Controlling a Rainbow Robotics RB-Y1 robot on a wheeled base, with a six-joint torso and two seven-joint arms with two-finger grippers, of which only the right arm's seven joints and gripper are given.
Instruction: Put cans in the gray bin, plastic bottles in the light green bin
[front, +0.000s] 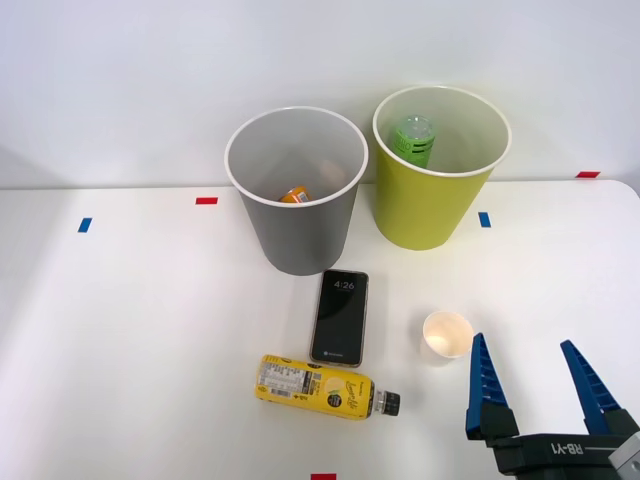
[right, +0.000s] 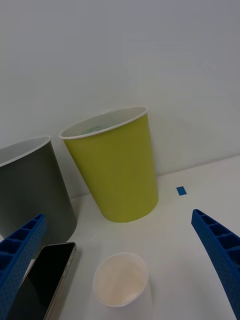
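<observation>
While the right gripper (front: 538, 385) hangs well above the near right part of the white table (front: 120, 330), its two blue ribbed fingers (front: 482, 385) stand wide apart with nothing between them, and the black housing below them carries the white lettering "RB-Y1", seen upside down in the front view. Just beyond its left finger stands a small white paper cup (front: 447, 333), upright with its mouth open. Beside the cup, nearer the table's middle, a black smartphone (front: 340, 317) lies flat with its screen lit and reading "4:26". Just in front of the phone the yellow-labelled bottle (front: 325, 387) lies on its side, black cap pointing toward the gripper; its white text panel and a round dark emblem carry print too small to read. At the far edge of the table the gray bin (front: 297, 190) and the light green bin (front: 440, 165) stand upright just beside each other, nearly touching at the rims. Inside the gray bin an orange shape, probably the can (front: 294, 195), rests low against the near wall. The green ribbed bottle (front: 414, 140) leans inside the light green bin, cap up. Small red and blue tape marks dot the table.
</observation>
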